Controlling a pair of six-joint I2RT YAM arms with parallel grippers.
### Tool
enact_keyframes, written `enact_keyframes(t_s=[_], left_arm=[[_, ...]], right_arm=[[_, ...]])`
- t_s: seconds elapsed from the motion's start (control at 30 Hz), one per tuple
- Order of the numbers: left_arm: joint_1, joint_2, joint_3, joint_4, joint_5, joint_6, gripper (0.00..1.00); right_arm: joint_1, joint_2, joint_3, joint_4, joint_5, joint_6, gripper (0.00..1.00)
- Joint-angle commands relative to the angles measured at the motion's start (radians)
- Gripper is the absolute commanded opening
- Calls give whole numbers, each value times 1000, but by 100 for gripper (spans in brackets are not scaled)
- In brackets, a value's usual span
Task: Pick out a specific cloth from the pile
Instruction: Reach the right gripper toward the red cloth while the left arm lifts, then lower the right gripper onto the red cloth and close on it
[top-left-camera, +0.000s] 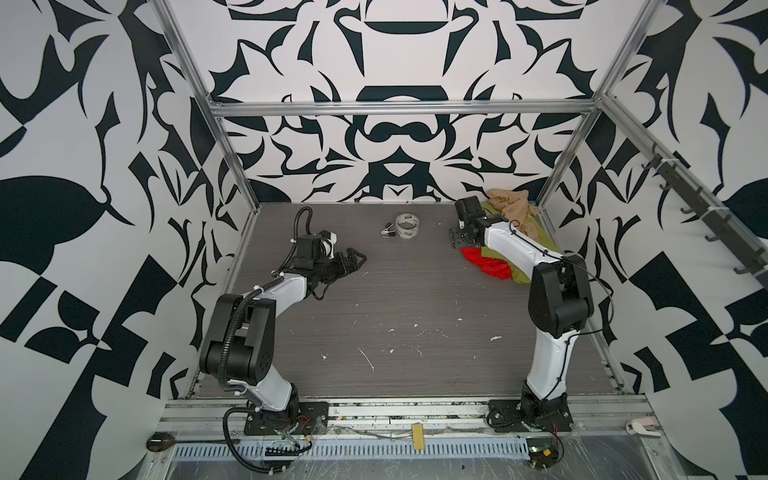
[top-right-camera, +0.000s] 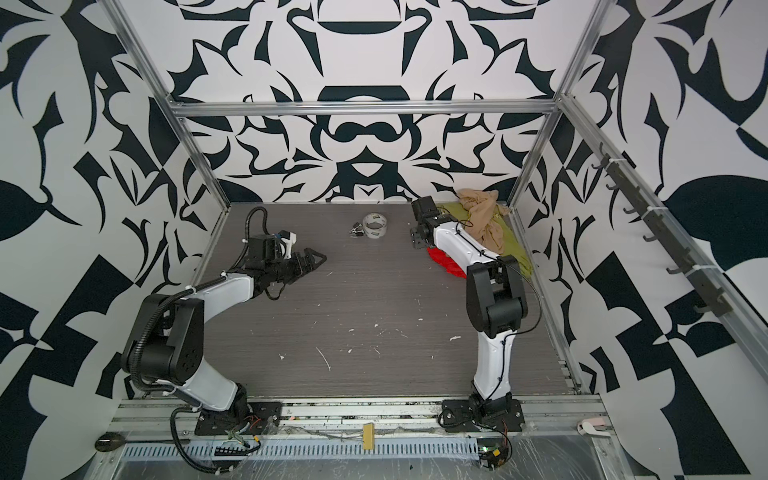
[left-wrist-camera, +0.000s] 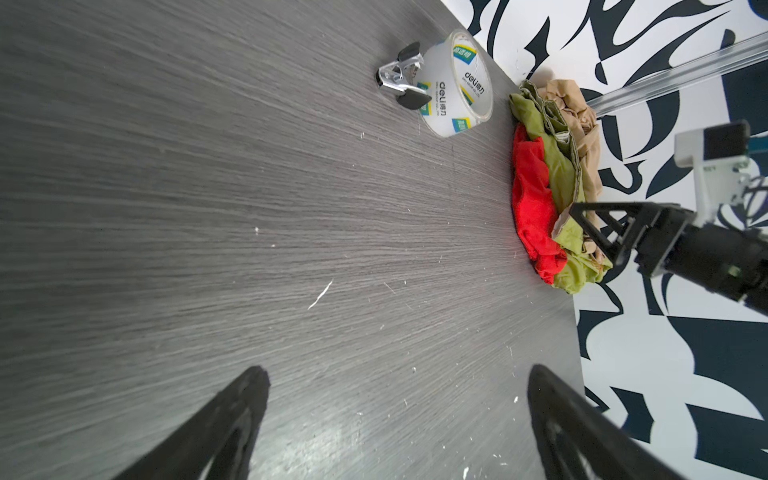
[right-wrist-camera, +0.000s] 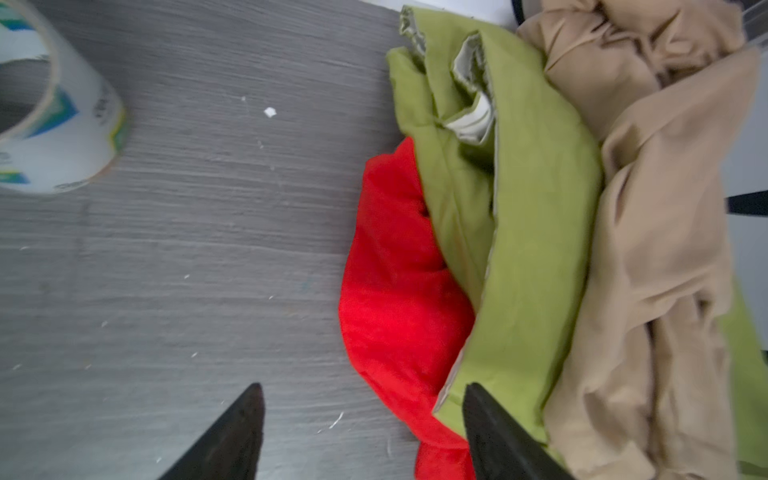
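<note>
The pile (top-left-camera: 515, 232) lies in the far right corner: beige cloth (right-wrist-camera: 648, 208) on top, olive-green cloth (right-wrist-camera: 536, 208) under it. The red cloth (right-wrist-camera: 395, 291) pokes out from beneath the olive one on the table side, and shows in both top views (top-left-camera: 484, 262) (top-right-camera: 442, 259) and the left wrist view (left-wrist-camera: 532, 199). My right gripper (right-wrist-camera: 361, 388) hangs open low over the pile's edge (top-left-camera: 459, 243). One fingertip (right-wrist-camera: 249, 407) is over bare table, the other (right-wrist-camera: 482, 411) over the olive fold, with the red edge between them. My left gripper (left-wrist-camera: 397, 369) is open over bare table (top-left-camera: 357, 259).
A clear tape roll (top-left-camera: 406, 226) with a metal binder clip (top-left-camera: 388, 230) beside it stands near the back wall, left of the pile. Patterned walls and aluminium frame posts close in the grey table (top-left-camera: 395, 316); the pile presses against the right wall.
</note>
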Motion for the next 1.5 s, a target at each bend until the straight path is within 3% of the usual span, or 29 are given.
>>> enact_keyframes(t_s=[0.0, 0.2, 0.4, 1.1, 1.47], left_arm=[[-5, 17, 11, 17, 26, -22, 99], [-23, 39, 16, 25, 24, -31, 100], [-52, 40, 8, 61, 14, -39, 100], [-74, 75, 18, 39, -22, -82, 99], [-77, 81, 17, 39, -27, -88, 99]], right_arm=[[3, 19, 102, -87, 101, -26, 74], [15, 87, 184, -109, 130, -39, 73], [14, 155, 258, -143, 135, -38, 66], [0, 252, 301, -107, 145, -51, 61], [-29, 290, 314, -97, 154, -56, 52]])
